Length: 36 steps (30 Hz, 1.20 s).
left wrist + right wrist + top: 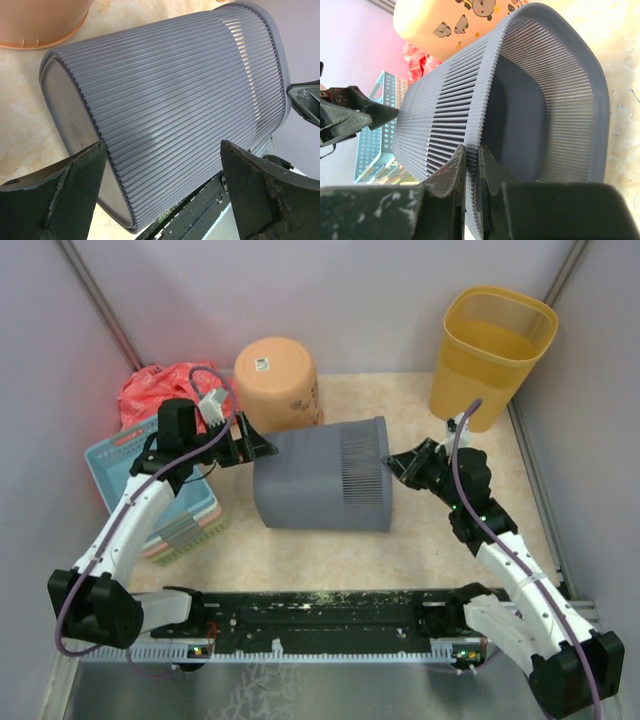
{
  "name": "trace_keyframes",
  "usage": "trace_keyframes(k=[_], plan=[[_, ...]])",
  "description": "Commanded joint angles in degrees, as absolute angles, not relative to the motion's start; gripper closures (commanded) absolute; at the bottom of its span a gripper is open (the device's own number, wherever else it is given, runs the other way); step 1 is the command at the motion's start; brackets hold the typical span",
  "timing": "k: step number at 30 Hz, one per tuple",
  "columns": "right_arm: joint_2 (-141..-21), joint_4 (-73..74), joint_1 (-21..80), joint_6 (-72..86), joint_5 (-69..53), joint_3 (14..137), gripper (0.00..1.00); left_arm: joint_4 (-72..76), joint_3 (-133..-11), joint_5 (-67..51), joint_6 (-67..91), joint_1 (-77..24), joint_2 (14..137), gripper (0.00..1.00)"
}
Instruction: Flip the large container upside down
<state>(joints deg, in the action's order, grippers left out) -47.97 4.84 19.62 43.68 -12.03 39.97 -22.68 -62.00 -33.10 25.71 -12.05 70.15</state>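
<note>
A large grey ribbed container (320, 480) lies on its side in the middle of the beige table (330, 555). Its open mouth faces 3 o'clock and its flat base faces 9 o'clock.

The right gripper (471, 165) is clamped on the container's rim at the 3 o'clock end. One finger sits inside the mouth and the other against the ribbed outer wall, with only the thin wall between them.

The left gripper (161, 150) is at the base end, towards 10 o'clock, with its jaws spread wide apart. In the left wrist view the ribbed side fills the gap between the two fingers. Whether either finger touches it cannot be told.

At 11 o'clock of the container stands an upturned orange bucket (277, 383). A small white sticker (263, 364) on its base is too small to read. Cartoon bear faces show on its side in the right wrist view. A yellow bin (490, 355) stands at 2 o'clock. A blue basket (120, 455) sits at 9 o'clock, with a red bag (160, 390) just behind it.
</note>
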Motion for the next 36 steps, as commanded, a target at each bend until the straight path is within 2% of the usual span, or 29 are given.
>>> trace_keyframes(k=[1, 5, 11, 17, 29, 36], plan=[[-48.4, 2.5, 19.2, 43.4, -11.4, 38.4, 0.94, -26.1, -63.9, -39.3, 26.2, -12.2, 73.1, 0.02], [-48.2, 2.4, 19.2, 43.5, -10.5, 37.2, 0.97, -25.0, -64.6, -44.6, 27.4, -11.8, 74.6, 0.02], [-48.2, 2.0, 19.1, 44.7, -10.2, 35.3, 1.00, -10.7, -63.2, -54.0, 37.0, -11.7, 74.3, 0.04], [-48.0, 1.1, 19.1, 47.7, -9.4, 32.1, 1.00, -5.4, -69.5, -54.7, 42.3, -12.0, 75.8, 0.04], [-44.2, -8.3, 18.1, 63.0, -8.7, 20.1, 1.00, 7.0, -68.6, -57.7, 50.8, -15.2, 77.7, 0.03], [-38.9, -7.6, 18.0, 67.7, -3.8, 13.4, 1.00, 10.8, -71.0, -58.1, 52.5, -20.1, 80.3, 0.02]])
